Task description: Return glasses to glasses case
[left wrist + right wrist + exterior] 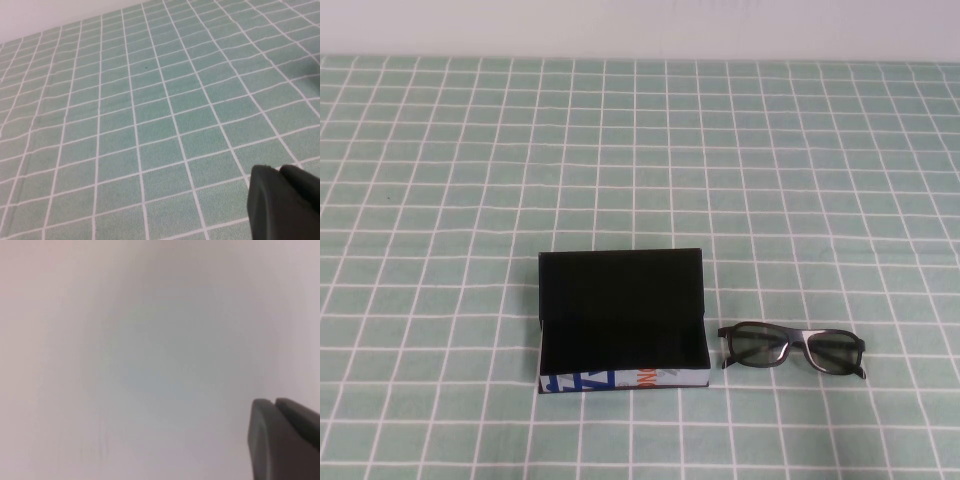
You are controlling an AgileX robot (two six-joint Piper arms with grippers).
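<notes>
While the rectangular black glasses case (622, 322) lies open on the green checked cloth (800, 180), its white front edge printed in unreadable blue and orange, the glossy black-framed glasses (793, 349) rest just right of it, and the right gripper (285, 440) is closed, empty, facing blank white; the left gripper (282, 202), over bare cloth, shows too little to judge.

Neither arm shows in the high view. The left gripper (285, 202) appears only in its own wrist view, as dark fingertips at about 5 o'clock, pressed together. The right gripper (282, 437) shows likewise in its wrist view at 5 o'clock, fingers closed, holding nothing
</notes>
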